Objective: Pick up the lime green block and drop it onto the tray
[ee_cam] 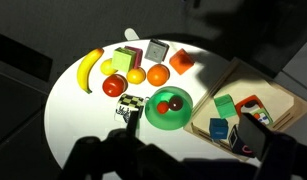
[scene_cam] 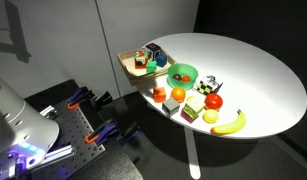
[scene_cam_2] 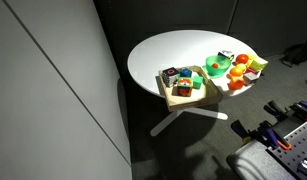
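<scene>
The lime green block sits on the round white table among fruit and other blocks, beside a lemon-like fruit and on top of a darker block. It also shows in an exterior view, near the grey cube. The tan wooden tray lies at the table's edge and holds several small blocks; it shows in both exterior views. My gripper is open and empty, high above the table over the green bowl, well away from the block.
A banana, a tomato, two oranges and a checkered object crowd round the block. The bowl holds a red and a dark ball. The far half of the table is bare. A workbench with clamps stands beside it.
</scene>
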`<control>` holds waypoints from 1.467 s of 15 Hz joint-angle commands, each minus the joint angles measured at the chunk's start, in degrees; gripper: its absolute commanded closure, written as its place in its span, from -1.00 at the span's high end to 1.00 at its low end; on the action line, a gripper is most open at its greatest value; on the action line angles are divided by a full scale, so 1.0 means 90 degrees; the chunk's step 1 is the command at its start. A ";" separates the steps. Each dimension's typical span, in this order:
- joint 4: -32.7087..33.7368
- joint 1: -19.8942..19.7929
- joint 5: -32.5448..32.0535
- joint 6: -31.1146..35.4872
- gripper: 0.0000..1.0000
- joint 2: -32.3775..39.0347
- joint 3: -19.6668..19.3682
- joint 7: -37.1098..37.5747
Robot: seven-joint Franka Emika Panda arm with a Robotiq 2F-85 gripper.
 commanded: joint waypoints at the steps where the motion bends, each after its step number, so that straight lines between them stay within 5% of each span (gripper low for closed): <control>1: 0.0521 0.0114 0.0382 0.0239 1.00 0.0720 -0.0129 0.0096; 12: 0.1533 -0.0142 0.0995 0.0281 1.00 0.2730 -0.0138 0.0526; 22: 0.1634 -0.0567 0.1014 0.0491 1.00 0.3876 -0.0223 0.0770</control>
